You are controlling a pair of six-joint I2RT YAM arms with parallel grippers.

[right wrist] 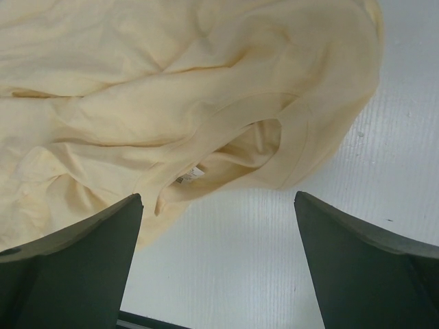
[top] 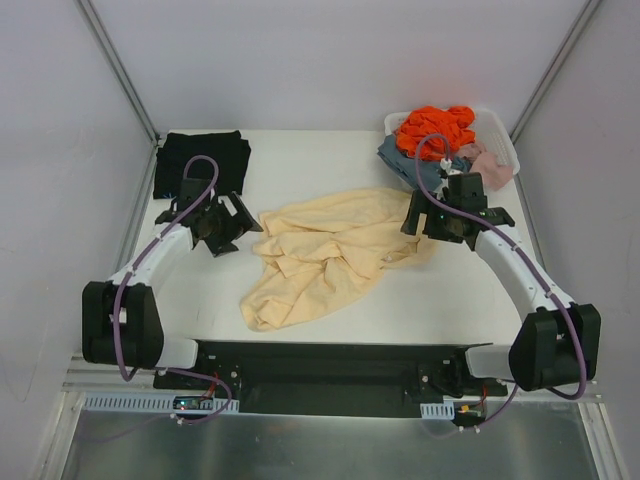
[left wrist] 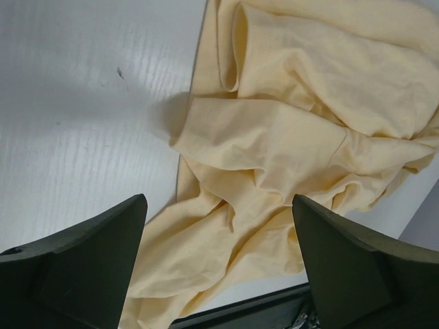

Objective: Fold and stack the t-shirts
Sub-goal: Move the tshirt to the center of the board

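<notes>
my left gripper and right gripper are spread wide, empty. i'd pinch the yellow t-shirt at nine and three o'clock, then pull flat.

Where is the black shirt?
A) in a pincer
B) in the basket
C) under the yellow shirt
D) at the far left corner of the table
D: the black shirt lies flat at the table's far left corner, apart from the yellow shirt and the basket.
</notes>
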